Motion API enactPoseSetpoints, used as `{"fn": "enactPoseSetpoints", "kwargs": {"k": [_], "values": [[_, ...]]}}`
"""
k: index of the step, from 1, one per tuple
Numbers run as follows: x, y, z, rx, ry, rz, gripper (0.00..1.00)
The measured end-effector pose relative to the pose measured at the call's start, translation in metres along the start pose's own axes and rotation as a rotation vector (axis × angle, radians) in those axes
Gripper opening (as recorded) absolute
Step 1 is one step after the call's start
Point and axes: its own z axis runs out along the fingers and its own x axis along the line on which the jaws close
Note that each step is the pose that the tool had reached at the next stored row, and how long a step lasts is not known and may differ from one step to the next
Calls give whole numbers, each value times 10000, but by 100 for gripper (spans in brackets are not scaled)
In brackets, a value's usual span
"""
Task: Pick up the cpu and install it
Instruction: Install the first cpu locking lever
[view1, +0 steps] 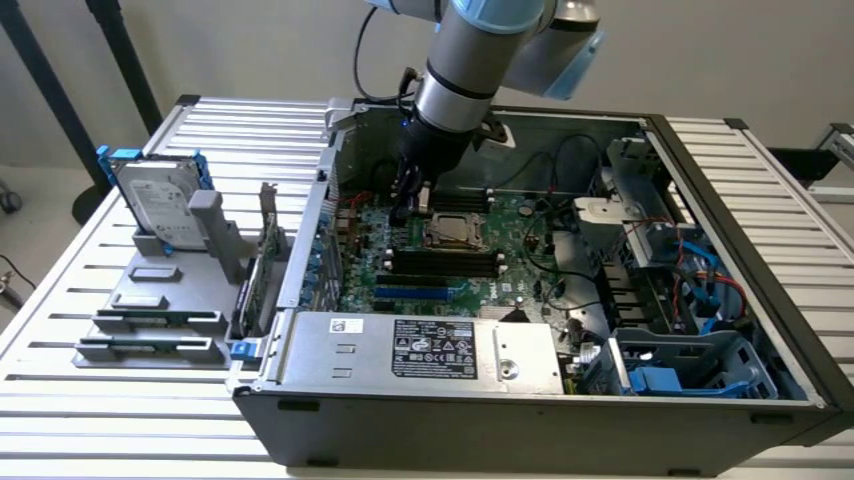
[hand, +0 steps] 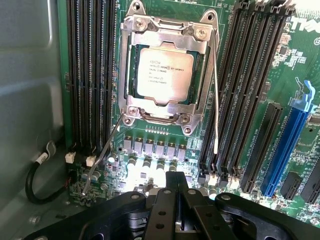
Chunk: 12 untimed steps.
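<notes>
The cpu (hand: 162, 75), a silver-topped square chip, lies in its socket on the green motherboard (hand: 150, 145), with a metal retention frame (hand: 131, 75) around it. In the exterior view the cpu (view1: 451, 228) sits mid-board inside the open computer case (view1: 747, 190). My gripper (hand: 175, 200) is shut, its black fingers pressed together with nothing between them. It hangs just above the board, off one side of the socket. In the exterior view the gripper (view1: 407, 198) stands close to the cpu on the exterior view's left. Two thin wire levers (hand: 215, 100) flank the socket.
Dark memory slots (hand: 90, 75) run along both sides of the socket, with a blue slot (hand: 285, 150) further off. A black cable (hand: 30, 180) loops by the case wall. The power supply (view1: 427, 350) fills part of the case's front. A hard drive (view1: 158, 200) stands on a grey holder outside.
</notes>
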Motion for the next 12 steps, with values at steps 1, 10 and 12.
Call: {"fn": "enactPoseSetpoints", "kwargs": {"k": [1,10,12], "values": [[0,0,0,0,1,2,11],[12,-115,34,-38,179,265,11],[13,-127,37,-55,249,439,11]]}}
